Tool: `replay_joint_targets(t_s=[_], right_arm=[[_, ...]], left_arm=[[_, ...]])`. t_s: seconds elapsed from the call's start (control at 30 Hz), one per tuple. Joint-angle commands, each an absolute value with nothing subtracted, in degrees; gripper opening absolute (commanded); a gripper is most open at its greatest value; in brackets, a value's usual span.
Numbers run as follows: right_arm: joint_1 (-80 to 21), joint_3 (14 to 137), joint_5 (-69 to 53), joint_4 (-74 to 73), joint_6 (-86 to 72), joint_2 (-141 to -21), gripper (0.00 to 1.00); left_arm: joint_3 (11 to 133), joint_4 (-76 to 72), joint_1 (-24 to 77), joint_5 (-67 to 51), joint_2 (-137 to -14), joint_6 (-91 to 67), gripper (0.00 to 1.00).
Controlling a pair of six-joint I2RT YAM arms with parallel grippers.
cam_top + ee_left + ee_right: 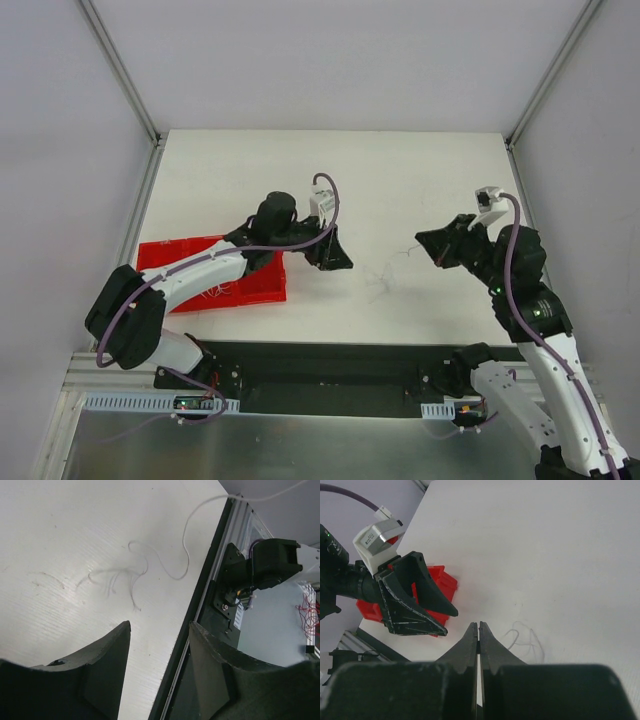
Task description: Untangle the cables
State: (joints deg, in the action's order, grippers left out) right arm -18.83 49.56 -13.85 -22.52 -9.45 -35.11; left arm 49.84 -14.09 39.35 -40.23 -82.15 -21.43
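The left black two-finger gripper (340,260), jaws spread, hovers just left of the tangle of hair-thin whitish cables (384,282), which lies mid-table toward the near edge. The right gripper (428,245), pressed together, is about equally near; whether it pinches a strand is unclear.

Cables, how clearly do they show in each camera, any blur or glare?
Top external: the cables are faint hairlines, barely resolved against the white table. Left wrist: cables clearest, single strands distinct under even light. Right wrist: cables show as pale, low-contrast loops. No harsh glare in any view.
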Motion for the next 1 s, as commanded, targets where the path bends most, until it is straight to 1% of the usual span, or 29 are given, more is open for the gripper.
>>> replay_joint_targets(t_s=[0.0, 0.03, 0.13, 0.27, 0.4, 0.57, 0.73, 0.8, 0.97], right_arm=[[-18.54, 49.05, -21.09, -18.98, -10.64, -36.65, 0.0], [-18.54, 48.61, -21.88, -18.98, -10.46, -36.91, 0.0], [-18.54, 46.41, -22.5, -18.9, -10.28, -36.91, 0.0], [-18.63, 44.74, -20.23, -18.81, -10.55, -35.95, 0.0], [-18.63, 45.0, -17.67, -19.95, -9.67, -34.98, 0.0], [-18.63, 45.09, -18.19, -19.95, -9.4, -35.24, 0.0], [-18.54, 45.18, -18.63, -19.95, -9.49, -34.81, 0.0], [-18.63, 45.09, -18.63, -20.04, -9.58, -34.46, 0.0], [-18.63, 45.88, -17.23, -21.53, -8.7, -33.14, 0.0]], left_arm=[[50.27, -15.65, 39.46, -35.78, -79.27, -20.65, 0.56], [50.88, -13.99, 39.46, -35.34, -79.89, -20.65, 0.59], [53.08, -10.38, 39.46, -34.8, -82.7, -20.83, 0.59], [53.79, -9.84, 39.72, -36.12, -87.44, -23.2, 0.55], [54.75, -9.93, 41.3, -34.11, -92.27, -25.49, 0.54], [58.35, -10.02, 44.03, -30.41, -97.64, -26.1, 0.61], [62.75, -10.81, 45.26, -30.06, -103.35, -27.33, 0.64], [64.68, -10.37, 45.44, -28.4, -105.55, -28.82, 0.61], [68.11, -4.49, 45.35, -22.68, -108.19, -27.87, 0.41]])
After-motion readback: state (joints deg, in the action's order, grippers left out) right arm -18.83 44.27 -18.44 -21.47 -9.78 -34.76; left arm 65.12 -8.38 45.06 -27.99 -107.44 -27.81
